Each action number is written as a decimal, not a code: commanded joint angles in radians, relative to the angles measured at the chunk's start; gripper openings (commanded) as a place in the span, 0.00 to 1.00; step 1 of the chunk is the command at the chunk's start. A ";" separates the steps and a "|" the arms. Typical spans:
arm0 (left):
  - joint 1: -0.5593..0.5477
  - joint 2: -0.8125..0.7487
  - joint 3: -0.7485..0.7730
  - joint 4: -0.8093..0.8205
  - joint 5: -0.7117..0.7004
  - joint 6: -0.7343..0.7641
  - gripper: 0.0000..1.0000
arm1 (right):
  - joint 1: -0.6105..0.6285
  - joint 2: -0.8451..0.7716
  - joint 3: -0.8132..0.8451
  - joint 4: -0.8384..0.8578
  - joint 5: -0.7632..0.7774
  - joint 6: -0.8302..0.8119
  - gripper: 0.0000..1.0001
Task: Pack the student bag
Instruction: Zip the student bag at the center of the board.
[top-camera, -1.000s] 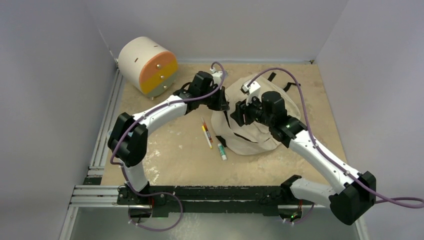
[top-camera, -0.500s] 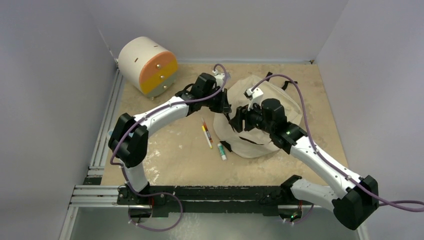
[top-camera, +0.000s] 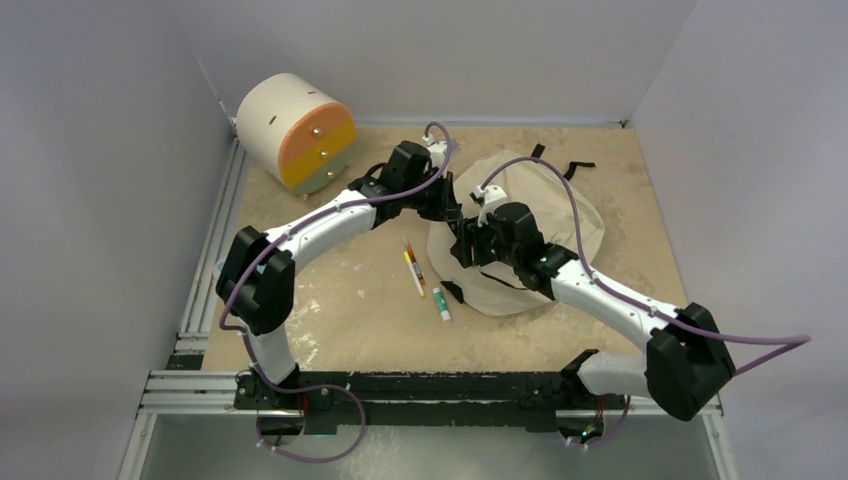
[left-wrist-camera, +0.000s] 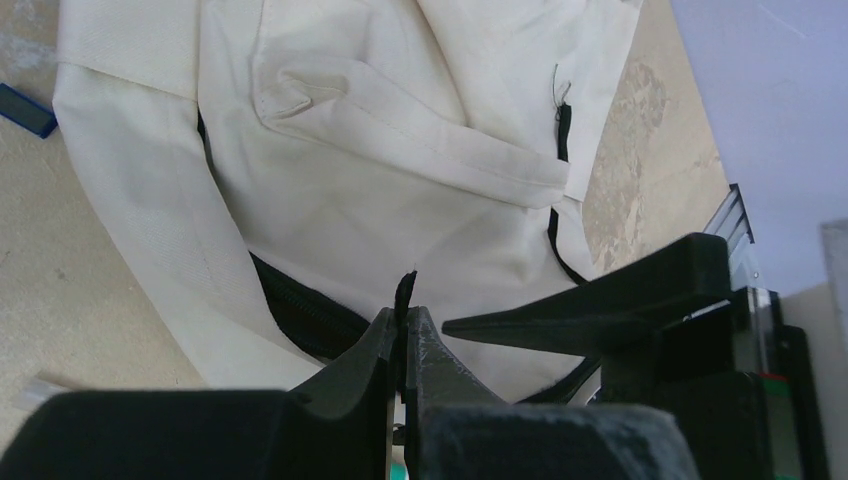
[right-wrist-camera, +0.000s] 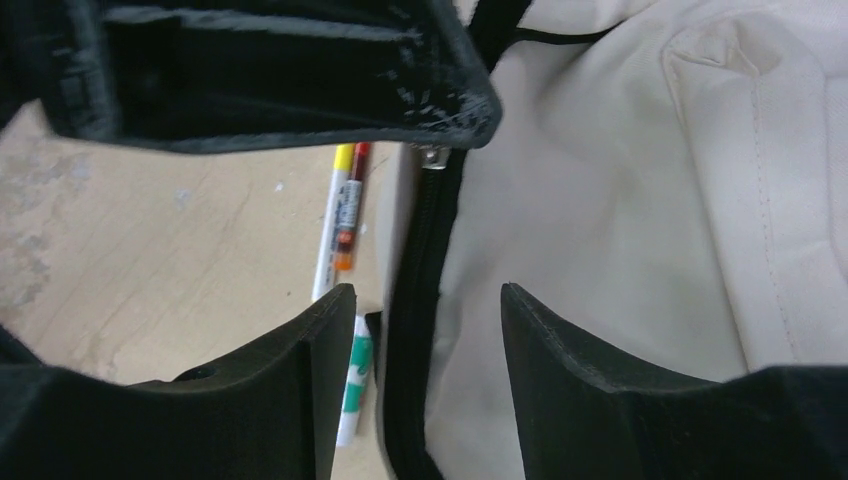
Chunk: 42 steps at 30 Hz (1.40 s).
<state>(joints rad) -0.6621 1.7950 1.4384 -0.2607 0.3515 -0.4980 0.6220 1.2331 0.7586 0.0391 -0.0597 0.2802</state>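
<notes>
The student bag (top-camera: 535, 190), beige with black zipper lines, lies on the table right of centre. My left gripper (top-camera: 447, 212) is at its left edge. In the left wrist view it (left-wrist-camera: 405, 318) is shut on a black zipper pull tab (left-wrist-camera: 405, 292) over the beige fabric (left-wrist-camera: 400, 150). My right gripper (top-camera: 462, 245) sits just beside it on the bag's left side. In the right wrist view it (right-wrist-camera: 428, 300) is open and empty, its jaws either side of the black zipper line (right-wrist-camera: 430, 260) on the bag (right-wrist-camera: 620, 200).
A white-yellow marker (top-camera: 413, 268), a red-orange marker and a green-white stick (top-camera: 442, 302) lie on the table left of the bag, also seen in the right wrist view, markers (right-wrist-camera: 345, 215) and stick (right-wrist-camera: 352, 385). A cream drawer unit with orange front (top-camera: 295, 130) stands back left.
My right gripper has moved left and down along the bag to its left edge, close to the left gripper. The bag's top has sunk flatter. The left gripper has barely moved.
</notes>
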 joint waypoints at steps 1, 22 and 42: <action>0.002 -0.040 0.044 0.036 0.004 -0.017 0.00 | 0.004 0.031 0.002 0.109 0.088 0.003 0.56; 0.171 0.105 0.198 0.032 0.028 -0.005 0.00 | 0.008 -0.124 -0.023 -0.011 -0.055 0.081 0.00; 0.180 0.485 0.641 -0.090 0.020 0.100 0.00 | 0.009 -0.237 -0.008 -0.113 -0.263 0.028 0.00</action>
<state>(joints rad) -0.5205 2.2585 2.0106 -0.4507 0.5236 -0.4744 0.6052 1.0691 0.7261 -0.0261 -0.1284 0.3088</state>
